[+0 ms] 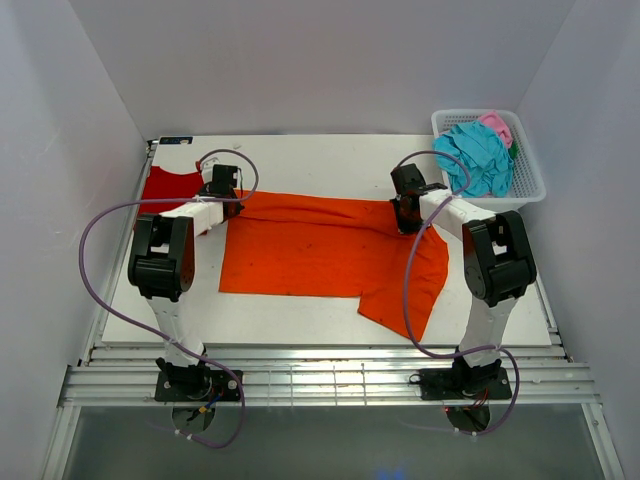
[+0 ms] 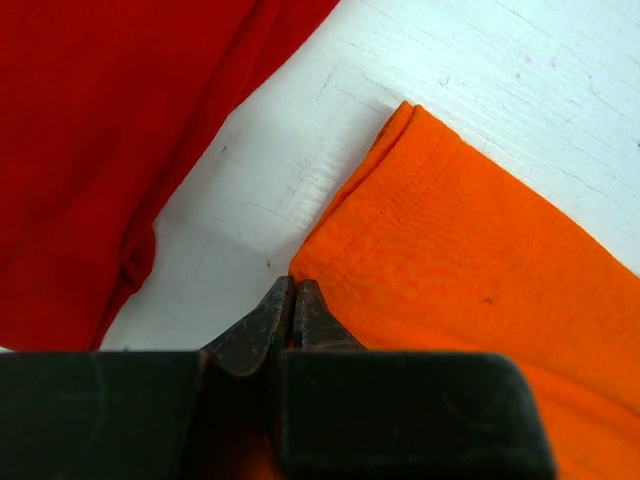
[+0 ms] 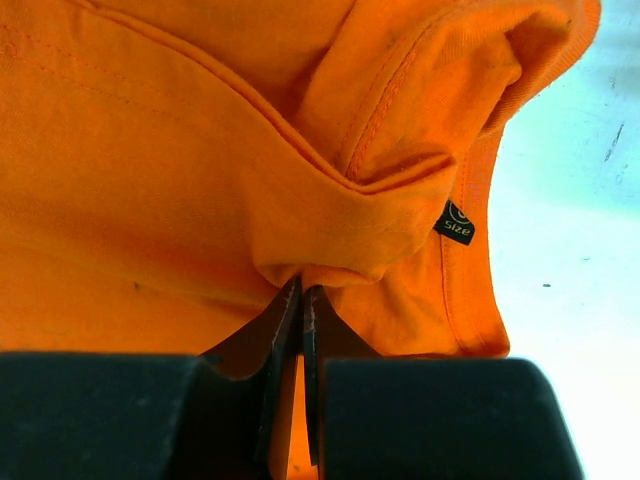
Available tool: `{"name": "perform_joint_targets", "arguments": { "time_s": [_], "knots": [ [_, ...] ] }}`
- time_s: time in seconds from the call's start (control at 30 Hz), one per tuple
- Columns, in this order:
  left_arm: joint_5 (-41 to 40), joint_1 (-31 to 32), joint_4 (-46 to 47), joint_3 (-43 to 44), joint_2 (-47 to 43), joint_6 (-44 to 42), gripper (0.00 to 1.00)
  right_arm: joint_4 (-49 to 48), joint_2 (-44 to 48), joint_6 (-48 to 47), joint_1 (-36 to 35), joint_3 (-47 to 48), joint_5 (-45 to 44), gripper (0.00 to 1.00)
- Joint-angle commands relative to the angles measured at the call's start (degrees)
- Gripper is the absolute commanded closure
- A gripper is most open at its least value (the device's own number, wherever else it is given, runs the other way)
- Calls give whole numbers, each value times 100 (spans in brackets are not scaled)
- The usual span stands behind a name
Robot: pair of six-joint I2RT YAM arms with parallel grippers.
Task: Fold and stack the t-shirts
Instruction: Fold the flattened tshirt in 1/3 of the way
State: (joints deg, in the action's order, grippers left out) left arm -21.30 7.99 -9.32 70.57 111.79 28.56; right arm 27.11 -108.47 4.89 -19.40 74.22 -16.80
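Observation:
The orange t-shirt lies spread across the middle of the table, one sleeve hanging toward the front right. My left gripper is shut on its far left corner; the left wrist view shows the jaws closed at the orange hem. My right gripper is shut on the shirt's far right edge, pinching a fold near the collar and size tag. The deep red t-shirt lies folded at the far left, beside the left gripper. Teal and pink shirts sit in the basket.
A white lattice basket stands at the far right corner of the table. White walls close in the left, right and back. The table's front edge meets a metal rail by the arm bases.

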Motion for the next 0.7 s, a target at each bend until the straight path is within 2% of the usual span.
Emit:
{"name": "perform_joint_targets", "arguments": {
  "time_s": [0.0,0.67],
  "knots": [
    [-199,-43,-70,203,-403,10,100,145,-43,56,-3,181,-271,92],
    [-120,-61,-140,151,-737,45,100,110,-17,91,-3,155,-324,92]
  ]
}}
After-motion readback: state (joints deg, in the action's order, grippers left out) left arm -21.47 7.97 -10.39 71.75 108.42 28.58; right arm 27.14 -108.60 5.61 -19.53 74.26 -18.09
